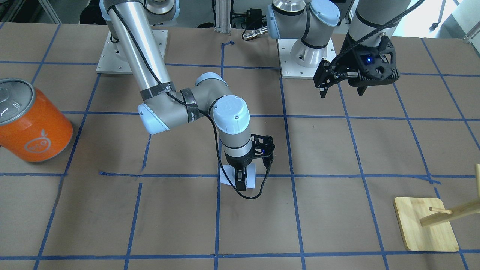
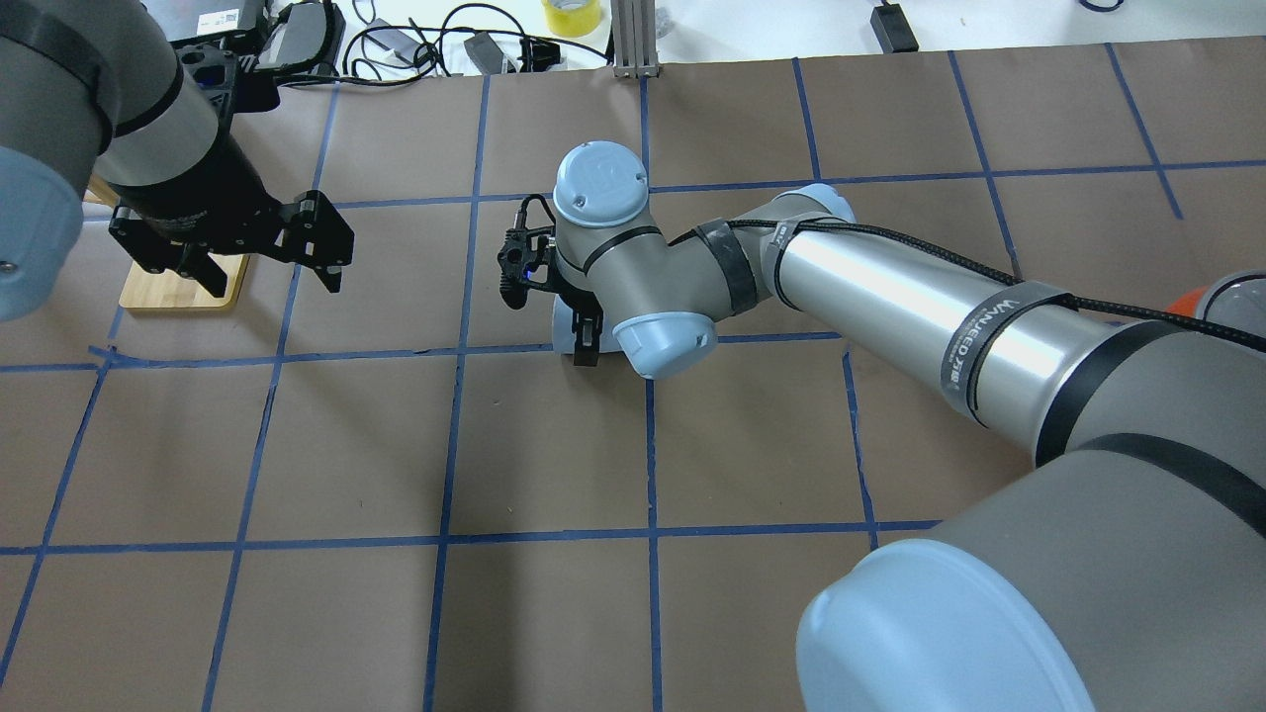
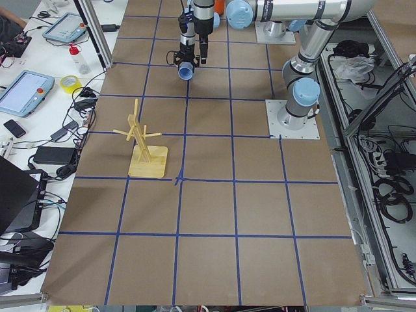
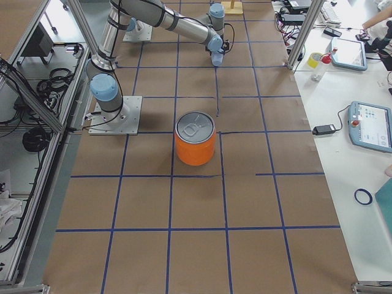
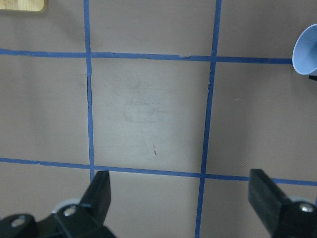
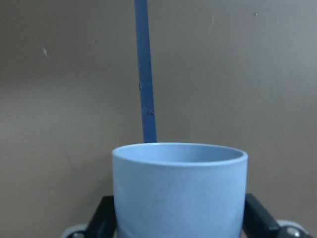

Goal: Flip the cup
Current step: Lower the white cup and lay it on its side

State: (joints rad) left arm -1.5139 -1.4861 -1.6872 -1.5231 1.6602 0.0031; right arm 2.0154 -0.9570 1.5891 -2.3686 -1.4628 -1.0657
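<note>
The cup [image 6: 179, 188], a small pale bluish-white tumbler, lies on its side between the fingers of my right gripper [image 1: 242, 180]. The gripper points straight down and is half open around the cup, low over the table's middle. I cannot tell whether the cup touches the table. The cup also shows in the overhead view [image 2: 564, 331], the exterior left view [image 3: 186, 70] and at the right edge of the left wrist view [image 5: 306, 49]. My left gripper [image 1: 341, 90] is open and empty, and hangs above the table well away from the cup. It also shows in the overhead view [image 2: 267, 277].
A large orange can [image 1: 32, 123] with a silver top stands on my right side. A wooden peg stand [image 1: 425, 228] on a square base stands on my left side. Blue tape lines grid the brown table.
</note>
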